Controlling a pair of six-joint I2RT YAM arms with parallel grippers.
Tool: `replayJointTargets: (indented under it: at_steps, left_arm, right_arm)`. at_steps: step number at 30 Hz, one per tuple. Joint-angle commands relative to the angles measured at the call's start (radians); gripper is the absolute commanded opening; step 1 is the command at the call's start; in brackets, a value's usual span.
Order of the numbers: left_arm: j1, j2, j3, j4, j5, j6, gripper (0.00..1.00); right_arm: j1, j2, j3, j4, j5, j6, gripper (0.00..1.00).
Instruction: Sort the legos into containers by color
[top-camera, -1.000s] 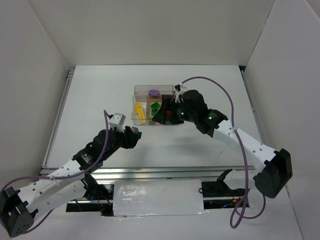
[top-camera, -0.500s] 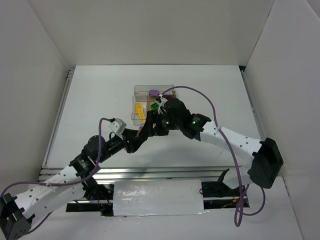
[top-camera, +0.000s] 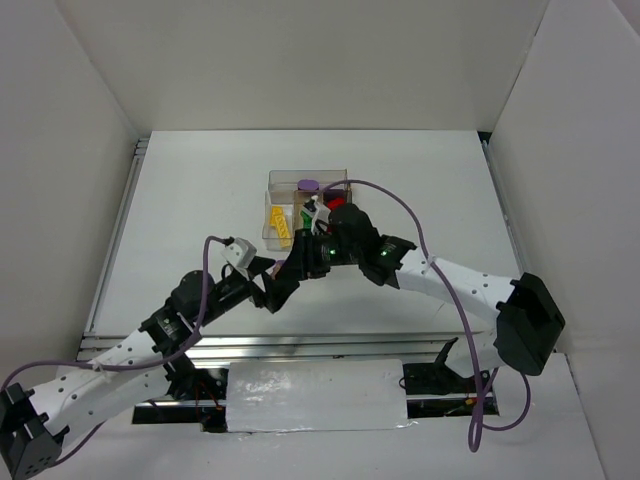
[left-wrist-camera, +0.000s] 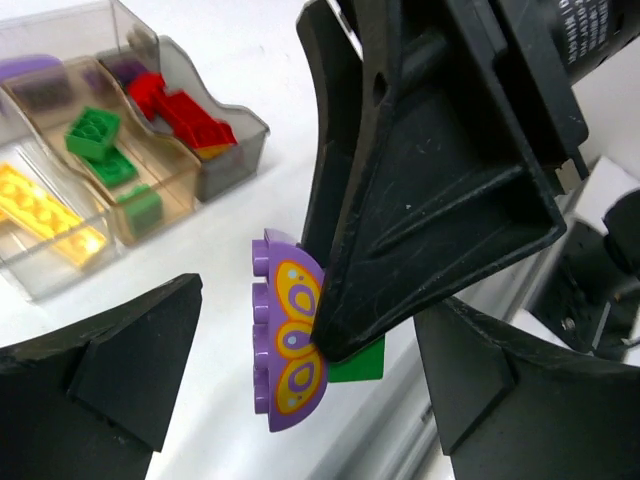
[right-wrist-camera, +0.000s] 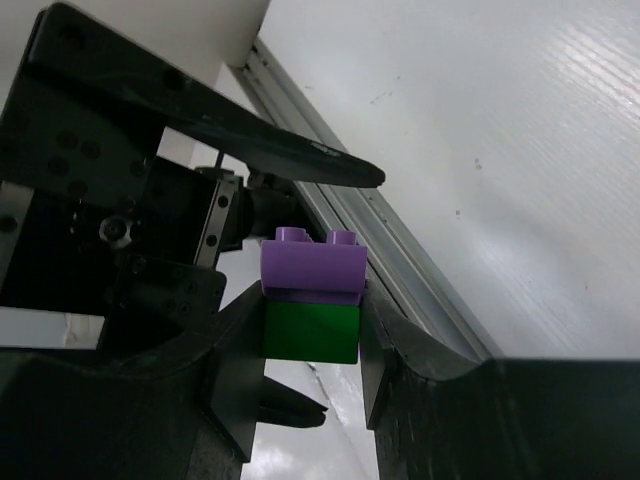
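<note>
**Position.** Both arms meet over the tabletop (top-camera: 200, 200), about midway between the near edge and the containers (top-camera: 290, 185), which stand at mid-width towards the far edge.

**Held item.** A two-piece stack: a purple rounded piece (left-wrist-camera: 285, 345) with an orange butterfly print, studded onto a green brick (right-wrist-camera: 311, 333). It is off the surface, not in any bin.

**Right gripper** (right-wrist-camera: 311, 345). The jaws are closed narrow on the green brick, one finger on each side face. The purple piece stands clear above them, exposed.

**Left gripper** (left-wrist-camera: 305, 370). The jaws are wide apart, one finger on either side of the stack, neither touching it. It grips nothing.

**Assessment.** The stack mixes two colours and cannot be binned as one. Holding only the green half leaves the purple half free for the other arm, so a pull-apart or handover appears to be in preparation.

**Containers.** In the left wrist view, red pieces (left-wrist-camera: 185, 110) lie in the dark-grey bin, green bricks (left-wrist-camera: 95, 135) in a tan bin and a yellow plate (left-wrist-camera: 40, 210) in the clear one. Sorting looks well advanced.

**Risk.** A closing finger striking the curved purple edge could twist the stack out of the grip.
</note>
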Motion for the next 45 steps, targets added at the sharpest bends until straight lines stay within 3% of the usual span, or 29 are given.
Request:
replayJointTargets:
  at_steps: [1, 6, 9, 11, 15, 20, 26, 35, 36, 39, 40, 43, 45]
  left_arm:
    - [-0.002, 0.034, 0.130, -0.021, 0.020, -0.037, 0.99]
    - [0.000, 0.155, 0.418, -0.366, 0.030, -0.123, 1.00]
    - [-0.002, 0.220, 0.517, -0.474, 0.167, -0.118, 1.00]
    - [0.000, 0.229, 0.519, -0.439, 0.310, -0.124, 1.00]
    - [0.000, 0.215, 0.470, -0.321, 0.428, -0.161, 0.99]
    - [0.000, 0.272, 0.456, -0.217, 0.588, -0.164, 0.92]
    - [-0.002, 0.324, 0.442, -0.133, 0.679, -0.195, 0.82]
    - [-0.002, 0.378, 0.428, -0.096, 0.706, -0.198, 0.50]
    - [-0.002, 0.382, 0.430, -0.096, 0.706, -0.193, 0.44]
    - [-0.002, 0.398, 0.450, -0.134, 0.665, -0.177, 0.05]
    - [-0.002, 0.396, 0.453, -0.148, 0.638, -0.174, 0.00]
    - [0.023, 0.367, 0.465, -0.201, 0.540, -0.154, 0.00]
    - [0.105, 0.334, 0.462, -0.203, 0.536, -0.181, 0.00]
  right_arm:
    - [-0.027, -0.069, -0.070, 0.212, -0.142, -0.090, 0.00]
    - [-0.174, -0.223, -0.214, 0.264, -0.347, -0.392, 0.00]
    - [-0.240, -0.311, -0.263, 0.202, -0.445, -0.512, 0.00]
    - [-0.263, -0.357, -0.266, 0.142, -0.541, -0.582, 0.00]
    - [-0.268, -0.399, -0.239, 0.059, -0.640, -0.647, 0.00]
    - [-0.268, -0.440, -0.226, 0.059, -0.665, -0.627, 0.00]
    - [-0.268, -0.442, -0.216, 0.092, -0.659, -0.578, 0.00]
    - [-0.263, -0.411, -0.193, 0.148, -0.659, -0.518, 0.00]
    - [-0.263, -0.406, -0.184, 0.145, -0.657, -0.515, 0.00]
    - [-0.260, -0.382, -0.168, 0.119, -0.665, -0.524, 0.00]
    - [-0.262, -0.379, -0.165, 0.109, -0.672, -0.533, 0.00]
    - [-0.265, -0.369, -0.151, 0.015, -0.705, -0.624, 0.00]
    - [-0.271, -0.359, -0.136, -0.074, -0.758, -0.711, 0.00]
